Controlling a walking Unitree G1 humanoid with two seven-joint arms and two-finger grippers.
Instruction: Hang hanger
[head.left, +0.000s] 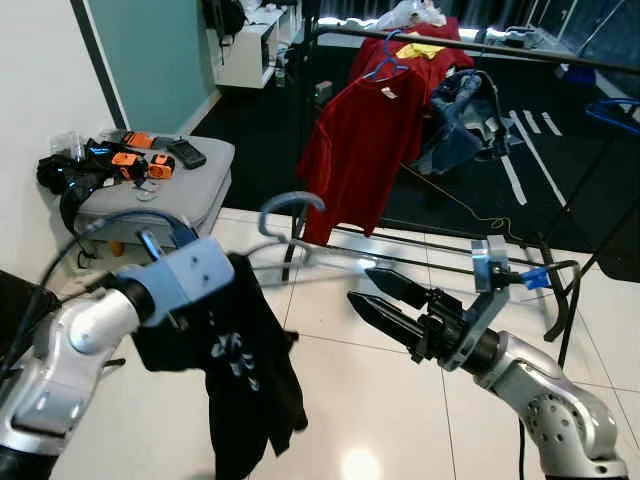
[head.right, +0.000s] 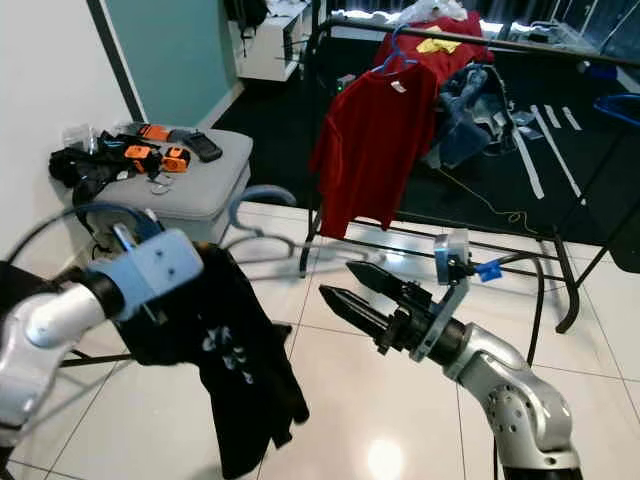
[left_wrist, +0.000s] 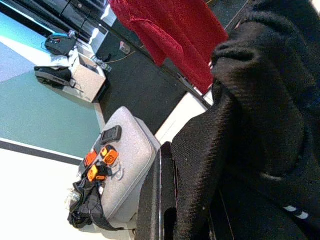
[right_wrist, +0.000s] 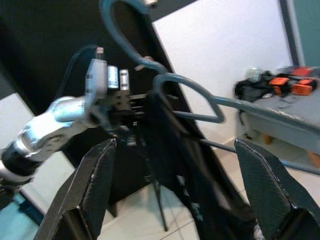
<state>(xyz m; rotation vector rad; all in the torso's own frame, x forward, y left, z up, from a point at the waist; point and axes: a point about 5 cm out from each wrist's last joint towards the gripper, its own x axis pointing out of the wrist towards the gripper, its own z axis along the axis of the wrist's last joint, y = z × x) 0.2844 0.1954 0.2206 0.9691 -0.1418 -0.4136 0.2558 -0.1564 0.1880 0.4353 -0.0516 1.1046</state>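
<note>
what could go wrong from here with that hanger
The black shirt hangs lopsided off the hanger held by the left hand, so it might slide off onto the floor. The rail is far off and already holds a red shirt; the hook could snag it. The right hand is open, holding nothing.

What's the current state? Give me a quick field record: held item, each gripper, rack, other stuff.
held item: grey-blue hanger carrying a black shirt
left gripper: holding the hanger, jaws hidden by the shirt
right gripper: jaws open, empty, pointing toward the hanger
rack: black clothes rack ahead, red shirt hanging on it
other: grey ottoman to the left with small items on top
</note>
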